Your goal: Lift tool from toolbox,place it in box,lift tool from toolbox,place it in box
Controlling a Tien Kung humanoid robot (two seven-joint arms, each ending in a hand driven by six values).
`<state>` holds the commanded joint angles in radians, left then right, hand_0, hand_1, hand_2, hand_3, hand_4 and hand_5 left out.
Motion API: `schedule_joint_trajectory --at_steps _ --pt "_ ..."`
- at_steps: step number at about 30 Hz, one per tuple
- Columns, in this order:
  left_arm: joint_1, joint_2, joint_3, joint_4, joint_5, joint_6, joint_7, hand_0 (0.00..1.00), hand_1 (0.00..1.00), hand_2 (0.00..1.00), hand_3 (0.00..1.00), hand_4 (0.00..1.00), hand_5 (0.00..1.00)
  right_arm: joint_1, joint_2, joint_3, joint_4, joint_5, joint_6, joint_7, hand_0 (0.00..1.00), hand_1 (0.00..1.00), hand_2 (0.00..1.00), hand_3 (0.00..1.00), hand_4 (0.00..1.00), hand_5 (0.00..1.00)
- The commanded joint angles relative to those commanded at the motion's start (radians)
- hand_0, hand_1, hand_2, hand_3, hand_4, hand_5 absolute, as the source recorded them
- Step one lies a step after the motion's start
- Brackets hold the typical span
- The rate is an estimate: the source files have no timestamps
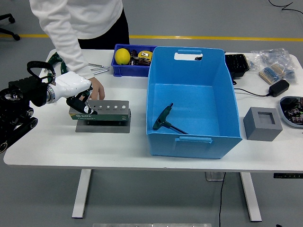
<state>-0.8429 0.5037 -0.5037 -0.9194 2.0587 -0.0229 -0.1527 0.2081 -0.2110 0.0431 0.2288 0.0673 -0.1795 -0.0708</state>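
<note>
Left hand (78, 97) hovers at the tool rack's (102, 112) left end, fingers curled, holding a tool's green handle; a person's hand (97, 88) sits right behind it. Blue box (189, 139) holds one tool (164, 120).

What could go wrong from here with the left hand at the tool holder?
1. The person's hand rests right behind the robot's left hand at the tool holder; a reach or lift could strike it.
2. The left hand sits at the holder's left end, and its fingers partly hide that end, so a lift may catch the holder itself and drag or tip it.
3. One T-handle tool already lies in the blue box; a dropped tool could land on it.
</note>
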Motion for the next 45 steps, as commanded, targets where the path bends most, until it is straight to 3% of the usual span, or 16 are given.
schedule_joint_trajectory --at_steps 1,2,6,7,12,13,26,39,45 --pt "0.001 0.000 0.000 0.001 0.000 0.006 -0.004 0.324 0.157 0.166 0.179 0.934 0.566 0.000 0.000 0.000 0.000 0.000 0.000 0.000 0.705 0.691 0.732 0.597 0.830 0.722" --pt "0.001 0.000 0.001 0.002 0.000 0.011 -0.006 0.258 0.105 0.126 0.121 0.900 0.456 -0.001 0.000 0.000 0.000 0.000 0.000 0.000 0.705 0.691 0.732 0.597 0.830 0.722" --pt "0.005 -0.001 0.002 0.008 0.002 0.031 -0.021 0.258 0.105 0.126 0.121 0.900 0.456 -0.002 0.001 0.001 0.000 -0.001 0.000 0.000 0.705 0.691 0.732 0.597 0.830 0.722" --pt "0.006 -0.002 0.003 0.012 0.002 0.038 -0.027 0.186 0.034 0.079 0.078 0.819 0.359 -0.002 0.001 0.001 0.000 0.000 0.000 0.000 0.705 0.692 0.732 0.596 0.829 0.723" --pt "0.010 -0.004 0.002 0.026 -0.006 0.064 -0.046 0.186 0.034 0.079 0.078 0.819 0.359 -0.005 0.001 0.000 0.001 0.003 0.000 0.001 0.705 0.692 0.732 0.596 0.829 0.723" --pt "0.011 -0.004 0.001 0.028 -0.008 0.070 -0.050 0.149 0.002 0.051 0.063 0.820 0.440 -0.006 0.001 0.000 0.001 0.003 0.000 0.001 0.704 0.691 0.732 0.597 0.831 0.723" --pt "0.020 -0.004 -0.046 0.016 -0.062 0.139 -0.106 0.123 0.002 0.017 0.043 0.801 0.444 -0.011 0.002 -0.003 0.001 0.007 0.001 0.002 0.701 0.691 0.732 0.597 0.831 0.723" --pt "0.025 0.007 -0.129 -0.071 -0.090 0.125 -0.107 0.109 0.002 0.003 0.035 0.785 0.461 -0.008 0.000 -0.008 0.001 0.017 0.001 0.004 0.702 0.690 0.731 0.597 0.830 0.724" --pt "0.024 0.028 -0.199 -0.169 -0.082 0.099 -0.091 0.107 0.002 0.002 0.033 0.783 0.462 -0.007 -0.001 -0.008 0.001 0.017 0.001 0.004 0.702 0.689 0.731 0.597 0.830 0.723"
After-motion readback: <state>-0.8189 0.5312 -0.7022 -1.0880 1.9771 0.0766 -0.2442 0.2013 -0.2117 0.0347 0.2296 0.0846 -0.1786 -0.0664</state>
